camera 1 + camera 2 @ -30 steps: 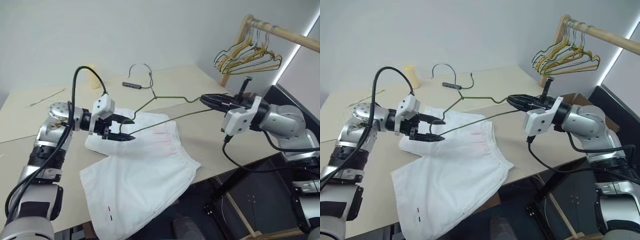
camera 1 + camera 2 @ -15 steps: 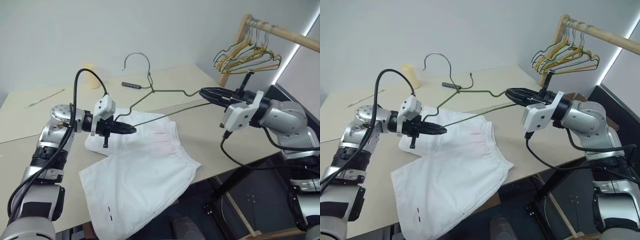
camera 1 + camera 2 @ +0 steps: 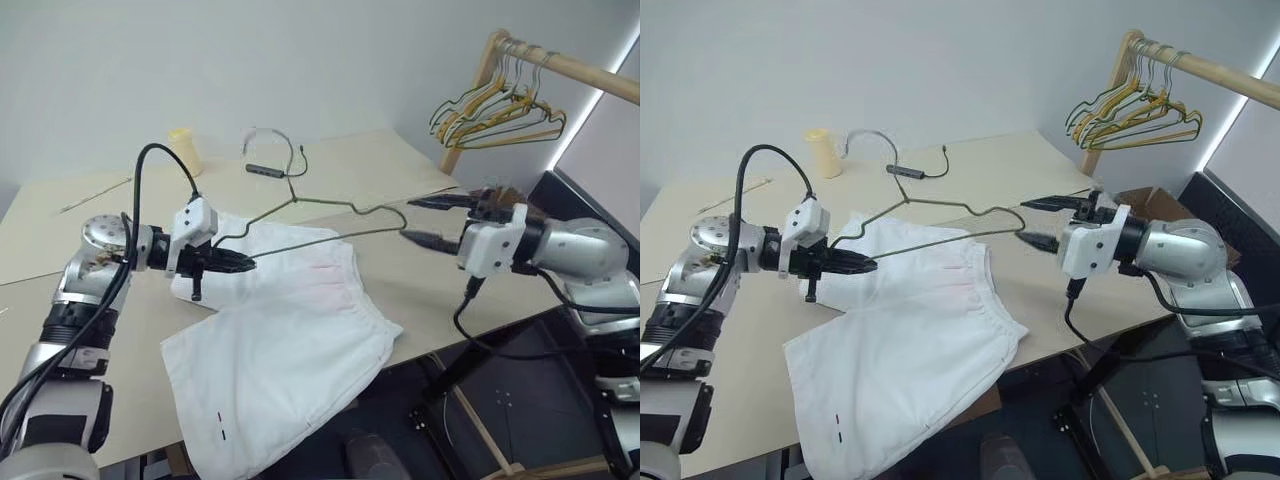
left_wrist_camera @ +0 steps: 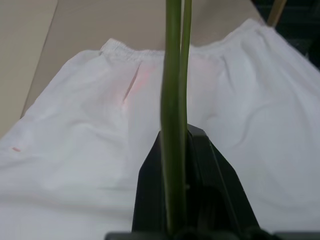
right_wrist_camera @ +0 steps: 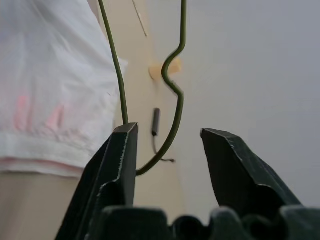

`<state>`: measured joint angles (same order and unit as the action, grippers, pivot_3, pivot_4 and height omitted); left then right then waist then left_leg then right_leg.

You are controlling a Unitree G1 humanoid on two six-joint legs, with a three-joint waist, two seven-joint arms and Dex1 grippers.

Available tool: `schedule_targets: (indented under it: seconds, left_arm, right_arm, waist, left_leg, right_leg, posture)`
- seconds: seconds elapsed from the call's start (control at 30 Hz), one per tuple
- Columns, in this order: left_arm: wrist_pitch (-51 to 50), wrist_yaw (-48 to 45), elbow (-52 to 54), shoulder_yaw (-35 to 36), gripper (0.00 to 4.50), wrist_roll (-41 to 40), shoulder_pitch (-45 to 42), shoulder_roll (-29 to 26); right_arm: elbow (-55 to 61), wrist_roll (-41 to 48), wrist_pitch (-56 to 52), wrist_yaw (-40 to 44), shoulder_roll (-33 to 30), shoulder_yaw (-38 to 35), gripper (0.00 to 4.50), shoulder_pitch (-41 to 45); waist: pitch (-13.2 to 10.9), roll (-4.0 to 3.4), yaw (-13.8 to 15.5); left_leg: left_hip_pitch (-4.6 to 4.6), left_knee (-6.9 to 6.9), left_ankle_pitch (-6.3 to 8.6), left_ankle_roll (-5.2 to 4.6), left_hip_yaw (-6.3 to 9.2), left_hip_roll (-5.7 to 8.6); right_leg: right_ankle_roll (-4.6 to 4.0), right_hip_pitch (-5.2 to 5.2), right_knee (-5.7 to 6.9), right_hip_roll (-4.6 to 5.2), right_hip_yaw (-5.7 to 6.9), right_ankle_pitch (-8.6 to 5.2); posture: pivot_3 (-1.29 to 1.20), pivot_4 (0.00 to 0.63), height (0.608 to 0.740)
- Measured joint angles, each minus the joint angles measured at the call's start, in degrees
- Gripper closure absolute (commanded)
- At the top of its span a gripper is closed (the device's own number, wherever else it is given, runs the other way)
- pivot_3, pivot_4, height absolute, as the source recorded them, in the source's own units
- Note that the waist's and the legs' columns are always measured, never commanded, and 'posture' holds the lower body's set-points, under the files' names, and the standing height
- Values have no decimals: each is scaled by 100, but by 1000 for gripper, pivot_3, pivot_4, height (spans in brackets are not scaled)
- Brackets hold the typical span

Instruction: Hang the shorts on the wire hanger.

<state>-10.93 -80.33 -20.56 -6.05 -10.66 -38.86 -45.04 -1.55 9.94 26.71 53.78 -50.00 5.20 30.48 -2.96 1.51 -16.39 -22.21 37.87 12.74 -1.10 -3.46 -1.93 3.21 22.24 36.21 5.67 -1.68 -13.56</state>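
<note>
So the left pincer (image 3: 240,264) is clamped on one end of the wire hanger (image 3: 330,207), holding it up above the shorts (image 3: 290,340); those are lying flat on the tabletop (image 3: 60,250); right pincer (image 3: 430,220) is spread wide, the hanger's other end sitting loose between its fingers.

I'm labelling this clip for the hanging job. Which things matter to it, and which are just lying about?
Job: shorts; wire hanger; left end effector, shut on the hanger; right end effector, open.

Lying about: yellow cup; spare hangers on the rail; cable.
</note>
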Motion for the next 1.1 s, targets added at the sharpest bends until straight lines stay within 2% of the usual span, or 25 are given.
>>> schedule_targets:
  seconds: [0.1,0.23,0.43,0.7,0.8,1.1]
  left_arm:
    - [498,399,188,-244,4500,554,96,-24]
    - [621,461,428,-340,4500,652,175,-21]
    - [573,480,936,-387,4500,612,195,19]
    - [434,566,1140,-422,4500,610,376,85]
    - [412,573,1212,-427,4500,609,376,107]
    - [319,583,1239,-427,4500,608,377,108]
  right_arm:
    - [357,773,-1520,434,-254,-5,17,-60]
    - [503,1224,-3267,1103,-596,170,17,169]
    - [521,908,-5520,1493,-456,1086,17,1400]
    - [437,268,-6920,1600,-5,1955,17,2033]
    - [279,39,-7106,1570,243,2156,578,2155]
    - [-14,-415,-7130,1489,556,2347,3768,2174]
  waist:
    - [0,0,46]
    - [0,0,140]
    - [1,-2,202]
    - [4,-6,364]
    - [4,-5,402]
    - [4,-5,451]
  left_leg:
    - [-3,0,0,0,-1,-2]
    - [-5,0,1,-1,-5,-4]
    - [-11,0,1,0,-9,-3]
    - [-107,42,2,-4,-15,8]
    - [-118,52,2,-4,-15,10]
    - [-120,56,2,-4,-16,11]
  right_leg:
    - [0,1,-2,2,0,1]
    - [-2,10,0,1,0,1]
    - [-3,22,1,0,-4,2]
    - [-3,130,64,-1,-12,2]
    - [-3,139,72,-1,-11,2]
    - [-3,140,76,-2,-11,2]
  posture:
    - [-219,0,740]
    - [-210,0,740]
    - [-200,0,740]
    - [-194,0,740]
    - [-192,0,740]
    - [-187,0,740]
